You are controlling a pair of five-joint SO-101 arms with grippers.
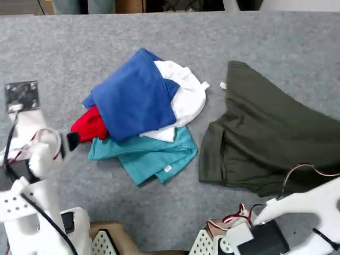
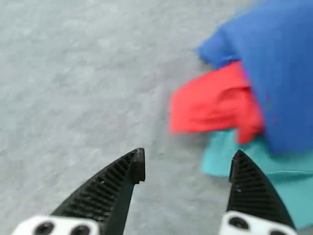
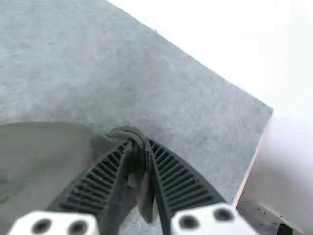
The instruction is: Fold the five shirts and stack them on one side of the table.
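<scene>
Several shirts lie piled mid-table: a blue shirt (image 1: 133,95) on top, a white shirt (image 1: 186,98) under its right side, a red shirt (image 1: 89,125) poking out at the left, and a teal shirt (image 1: 146,154) at the bottom. An olive shirt (image 1: 265,138) lies crumpled to the right. My left gripper (image 1: 73,141) hovers open just left of the red shirt (image 2: 215,105), with nothing between its fingers (image 2: 129,174). My right gripper (image 3: 139,147) is shut on a bunched edge of the olive shirt (image 3: 39,156).
Grey felt covers the table (image 1: 64,48). The table's edge (image 3: 252,161) runs close beside the right gripper. Both arm bases stand at the front edge. Open felt lies at the back and far left.
</scene>
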